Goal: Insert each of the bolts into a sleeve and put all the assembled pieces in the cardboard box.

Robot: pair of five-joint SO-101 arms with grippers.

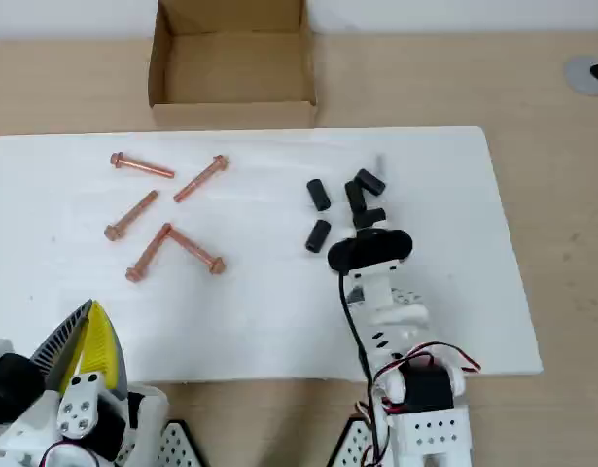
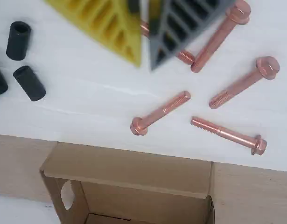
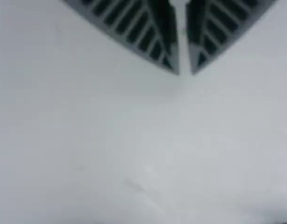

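Note:
Several copper bolts (image 1: 141,165) lie scattered on the left of the white board (image 1: 260,321). Several black sleeves (image 1: 319,195) lie right of centre. The cardboard box (image 1: 230,102) stands open beyond the board's far edge. My left gripper (image 1: 89,309), with one yellow and one grey finger, is shut and empty at the near left corner, well short of the bolts. Its wrist view looks past the gripper (image 2: 145,65) onto the bolts (image 2: 159,113), the sleeves (image 2: 29,83) and the box (image 2: 124,170). My right arm (image 1: 369,251) stands just on the near side of the sleeves. Its gripper (image 3: 184,72) is shut over bare board.
The board rests on a wooden table (image 1: 551,195). A grey disc (image 1: 587,74) sits at the table's far right. Bare board lies between the bolts and the sleeves and along the near edge.

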